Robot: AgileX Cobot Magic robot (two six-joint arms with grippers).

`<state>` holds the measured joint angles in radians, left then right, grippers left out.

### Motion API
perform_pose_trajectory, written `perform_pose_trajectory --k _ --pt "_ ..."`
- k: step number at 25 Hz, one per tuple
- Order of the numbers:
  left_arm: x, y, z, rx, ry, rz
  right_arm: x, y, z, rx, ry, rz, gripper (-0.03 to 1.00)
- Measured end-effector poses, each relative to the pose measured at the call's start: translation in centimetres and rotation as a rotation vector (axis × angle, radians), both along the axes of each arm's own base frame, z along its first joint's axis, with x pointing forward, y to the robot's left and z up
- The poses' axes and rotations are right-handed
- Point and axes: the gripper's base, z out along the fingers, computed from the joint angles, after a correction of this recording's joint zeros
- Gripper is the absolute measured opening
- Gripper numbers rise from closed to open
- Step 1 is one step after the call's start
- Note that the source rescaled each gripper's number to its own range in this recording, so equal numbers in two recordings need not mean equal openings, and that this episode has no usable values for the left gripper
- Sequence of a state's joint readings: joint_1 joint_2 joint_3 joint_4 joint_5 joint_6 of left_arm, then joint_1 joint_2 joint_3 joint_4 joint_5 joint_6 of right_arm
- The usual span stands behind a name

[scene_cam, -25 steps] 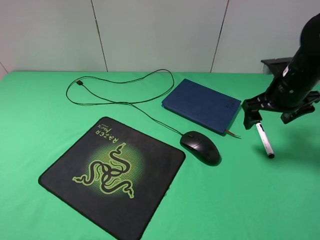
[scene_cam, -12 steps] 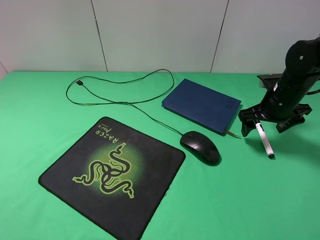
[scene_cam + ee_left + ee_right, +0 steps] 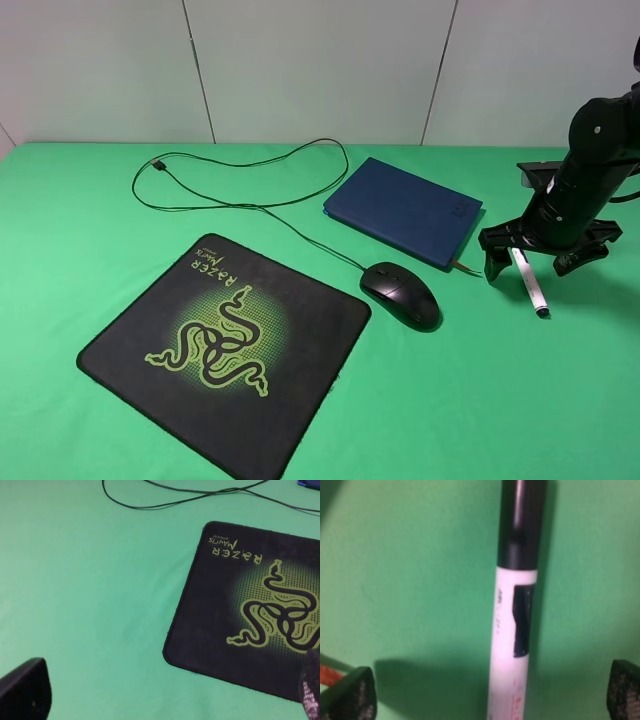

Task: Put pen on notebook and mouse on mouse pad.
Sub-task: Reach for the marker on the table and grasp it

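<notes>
Spread wide, my right claw hangs low over the pen with one finger on each side of it, gripping nothing. The wrist camera shows both fingertips well clear of the white barrel, which has a black cap and a dark printed patch. The pen lies flat on the green table, with one end beneath my claw and the other black end pointing toward the front edge.

Just to the left of that claw is the dark blue notebook, lying closed at an angle. Its thin ribbon trails out of the corner nearest the pen. The pen is near the notebook but not touching it.

Further left, the black mouse sits on the table just beside a corner of the mouse pad, not on it. Its cable loops away toward the back of the table.

My left claw shows only in its own wrist camera. It is also spread wide and empty, hovering over bare table beside the mouse pad's edge.
</notes>
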<state>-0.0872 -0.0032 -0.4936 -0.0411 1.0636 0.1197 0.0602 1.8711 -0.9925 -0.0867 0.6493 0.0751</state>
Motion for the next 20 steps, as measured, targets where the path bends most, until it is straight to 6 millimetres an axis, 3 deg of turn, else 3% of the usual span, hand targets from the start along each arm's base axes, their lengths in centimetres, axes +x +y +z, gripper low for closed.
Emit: perform_pose_trajectory --k 6,8,10,15,18,19,20 --pt "0.00 0.00 0.00 0.000 0.000 0.000 0.01 0.03 -0.62 0.003 0.018 -0.004 1.00" --pt "0.00 0.00 0.00 0.000 0.000 0.000 0.01 0.05 -0.65 0.005 0.019 -0.006 0.94" --pt "0.00 0.00 0.00 0.000 0.000 0.000 0.01 0.06 -0.68 0.006 0.020 -0.007 0.81" --pt "0.00 0.00 0.00 0.000 0.000 0.000 -0.02 0.05 -0.72 0.006 0.024 -0.007 0.30" --pt "0.00 0.00 0.00 0.000 0.000 0.000 -0.02 0.05 -0.72 0.006 0.024 -0.007 0.06" --pt "0.00 0.00 0.00 0.000 0.000 0.000 -0.03 0.05 -0.72 0.005 0.025 -0.008 0.00" --pt "0.00 0.00 0.00 0.000 0.000 0.000 -0.04 0.05 -0.72 0.005 0.026 -0.008 0.01"
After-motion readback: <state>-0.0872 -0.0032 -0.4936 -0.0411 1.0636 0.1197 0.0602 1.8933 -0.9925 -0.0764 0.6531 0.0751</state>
